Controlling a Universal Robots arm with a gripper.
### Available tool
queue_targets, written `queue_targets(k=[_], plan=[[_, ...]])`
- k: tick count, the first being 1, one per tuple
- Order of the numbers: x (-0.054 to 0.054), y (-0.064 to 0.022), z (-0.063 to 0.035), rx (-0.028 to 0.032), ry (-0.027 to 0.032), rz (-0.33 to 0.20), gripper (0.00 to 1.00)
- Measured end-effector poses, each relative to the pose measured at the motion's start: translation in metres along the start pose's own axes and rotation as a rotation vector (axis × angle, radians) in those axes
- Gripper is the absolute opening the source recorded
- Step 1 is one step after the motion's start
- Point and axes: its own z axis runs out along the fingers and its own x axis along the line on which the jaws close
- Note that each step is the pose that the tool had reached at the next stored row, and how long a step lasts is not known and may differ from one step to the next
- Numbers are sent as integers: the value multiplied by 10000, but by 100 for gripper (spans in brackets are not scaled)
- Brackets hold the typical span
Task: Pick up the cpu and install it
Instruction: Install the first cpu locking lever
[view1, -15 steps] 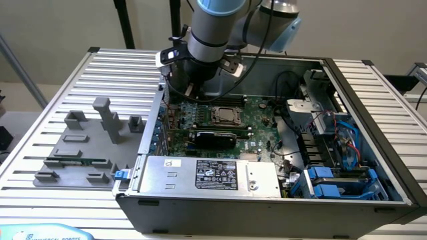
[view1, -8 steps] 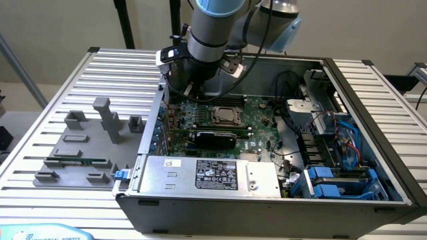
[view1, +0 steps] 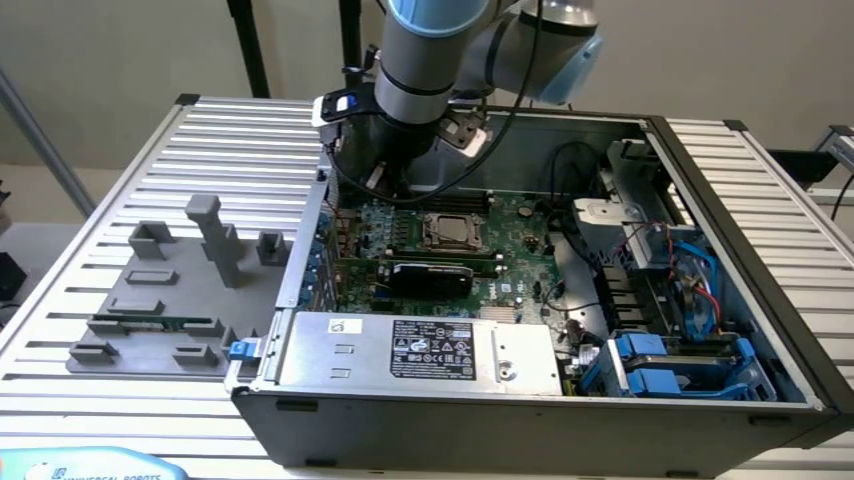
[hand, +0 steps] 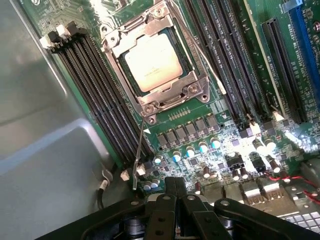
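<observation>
The chip (hand: 152, 62) lies flat in its socket (hand: 172, 96) on the green board (hand: 227, 132) inside the open computer case (view1: 534, 405) - a metal frame around it. The claw (hand: 175, 182) hangs near the socket - fingers pressed together, holding nothing.

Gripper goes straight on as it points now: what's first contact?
The gripper would probably meet the capacitor row on the motherboard, beside the socket holding the cpu; depth unclear.
</observation>
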Motion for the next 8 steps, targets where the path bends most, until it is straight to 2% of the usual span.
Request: queue_targets(k=[8], plan=[[2, -4, -14, 36, 450, 570, 11]])
